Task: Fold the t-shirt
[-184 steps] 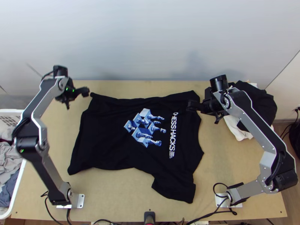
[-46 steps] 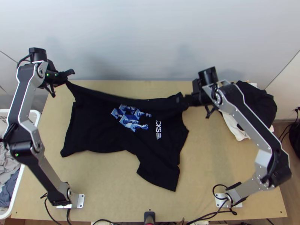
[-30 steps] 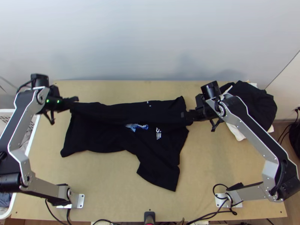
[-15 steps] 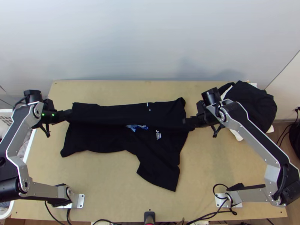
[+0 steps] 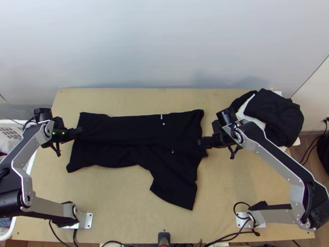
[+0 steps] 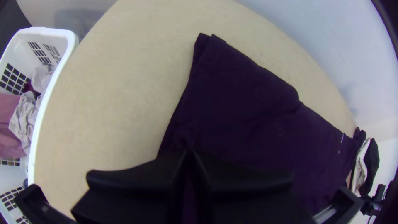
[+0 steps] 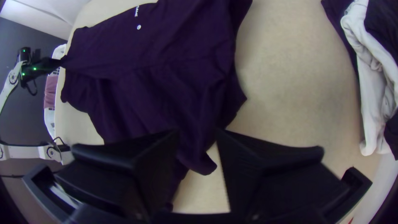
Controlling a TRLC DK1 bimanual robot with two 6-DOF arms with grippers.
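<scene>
Our left gripper (image 6: 189,154) pinches the partly folded t-shirt (image 5: 135,127) lying on the worktop (image 5: 119,206) while our right gripper (image 7: 198,135) has its jaws parted at the other end, so we could drag the flap askew if the left lifts without releasing cleanly.

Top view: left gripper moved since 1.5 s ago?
Yes, toward the arm bases. Then it appeared closer to the table's far edge; now the left gripper appears well below that edge.

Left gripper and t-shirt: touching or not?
Touching. The left wrist view shows the left gripper closed on the t-shirt, cloth puckered at its tips; the right wrist view shows the fabric drawn toward it.
</scene>
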